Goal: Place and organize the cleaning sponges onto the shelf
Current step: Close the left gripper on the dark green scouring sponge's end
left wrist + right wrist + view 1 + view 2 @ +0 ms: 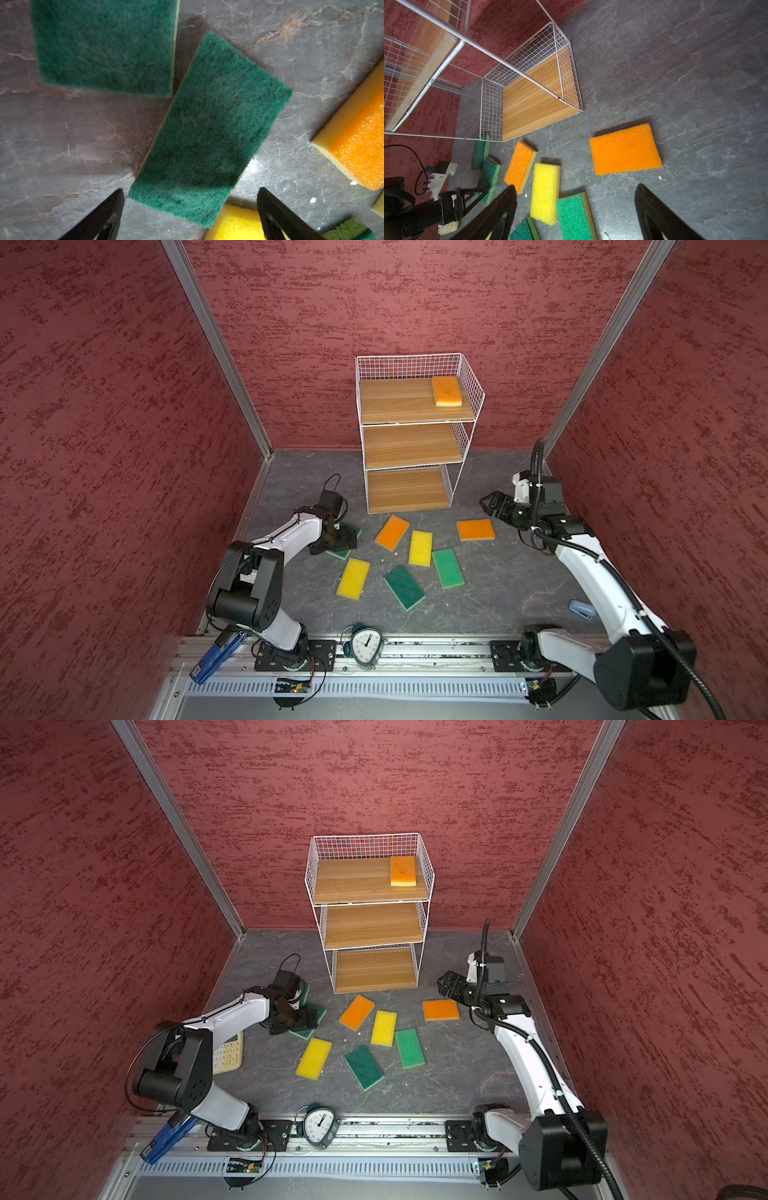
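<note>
Left gripper (191, 190) hangs on the left, jaws spread over a dark green sponge (207, 128), gripping nothing. Nearest me lie a yellow sponge (353, 577) and a second dark green sponge (404, 587). Beyond them are a light green sponge (448, 568), another yellow sponge (420, 547), an orange sponge (392, 532) and a second orange sponge (476, 529). My right gripper (576, 186), spread and empty, hovers right of the shelf (411, 443), whose top board carries a third orange sponge (446, 391).

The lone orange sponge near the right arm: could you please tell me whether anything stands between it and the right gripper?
Nothing visible does. The right gripper is open and empty, and only bare floor shows between it and the lone orange sponge; the yellow sponge and light green sponge lie off to one side.
</note>
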You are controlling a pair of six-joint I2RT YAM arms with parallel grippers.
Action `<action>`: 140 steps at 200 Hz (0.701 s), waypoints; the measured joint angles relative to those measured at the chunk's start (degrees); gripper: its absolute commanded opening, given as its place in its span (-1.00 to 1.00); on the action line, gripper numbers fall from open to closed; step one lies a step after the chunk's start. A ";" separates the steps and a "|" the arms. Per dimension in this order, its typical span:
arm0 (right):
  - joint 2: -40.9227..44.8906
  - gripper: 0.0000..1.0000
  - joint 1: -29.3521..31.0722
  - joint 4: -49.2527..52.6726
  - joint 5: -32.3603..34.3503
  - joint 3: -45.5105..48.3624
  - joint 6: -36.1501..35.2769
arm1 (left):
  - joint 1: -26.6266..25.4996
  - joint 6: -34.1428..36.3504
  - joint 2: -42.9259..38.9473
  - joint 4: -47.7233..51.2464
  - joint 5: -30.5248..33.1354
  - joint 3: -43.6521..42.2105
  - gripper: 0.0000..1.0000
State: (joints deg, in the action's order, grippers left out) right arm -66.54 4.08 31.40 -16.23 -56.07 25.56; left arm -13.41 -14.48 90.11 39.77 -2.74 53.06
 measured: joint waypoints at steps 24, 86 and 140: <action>0.00 0.81 -0.11 0.17 0.24 0.00 -0.17 | -0.04 0.35 0.22 0.00 -0.28 0.04 0.99; 0.11 0.82 -0.20 0.17 0.98 0.98 -0.50 | -1.97 1.95 3.39 0.55 0.81 2.58 0.99; 0.11 0.82 -0.52 0.15 1.25 1.62 -0.76 | -3.28 2.99 5.57 2.05 2.43 4.68 0.99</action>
State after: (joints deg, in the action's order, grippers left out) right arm -66.43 3.55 31.55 -14.98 -54.46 24.80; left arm -16.69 -11.49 95.68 41.82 -0.32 57.74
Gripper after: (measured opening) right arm 0.910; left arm 0.997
